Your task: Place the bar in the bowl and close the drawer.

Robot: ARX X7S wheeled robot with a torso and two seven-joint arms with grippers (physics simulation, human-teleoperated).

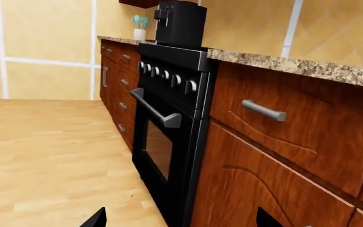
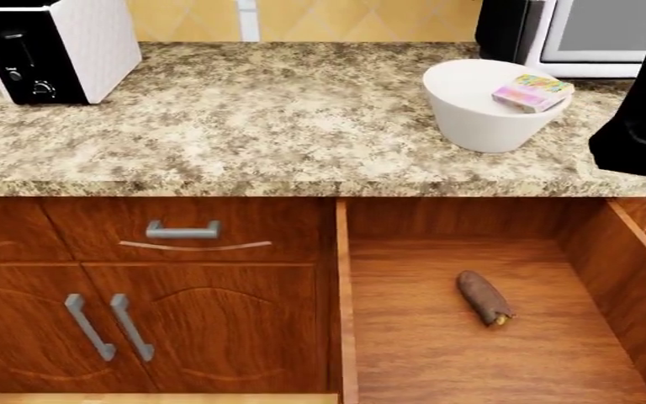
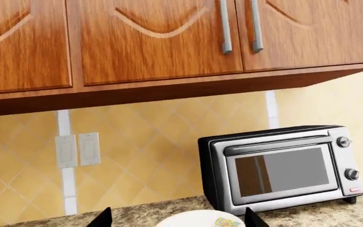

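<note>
The small dark-brown oblong bar lies loose on the wood-grain floor of the open reddish-brown drawer, pulled out below the speckled granite bench. Its long axis runs from the back of the drawer toward me and slightly rightward, with the yellowish tip at the near end. The glossy white round bowl stands on the bench above and behind the drawer, almost straight up from the bar, with a small colourful box propped on its rim.

My right arm shows as a dark mass at the right edge of the head view, raised over the bench beside the bowl, so I judge it the nearer one: the bar lies below it and a little to the left, down inside the drawer. From its wrist view only two dark tips of my right pincer show, well apart, so it looks spread open and carries nothing; beyond them sit the bowl's rim and a black toaster oven under wooden wall cabinets.

My left pincer hangs at about bench height, its tips likewise apart and empty, facing a black oven and a closed drawer front.

The bench is otherwise uncluttered, with a white-sided toaster at its far left. The drawer's walls leave room to come down from above.
</note>
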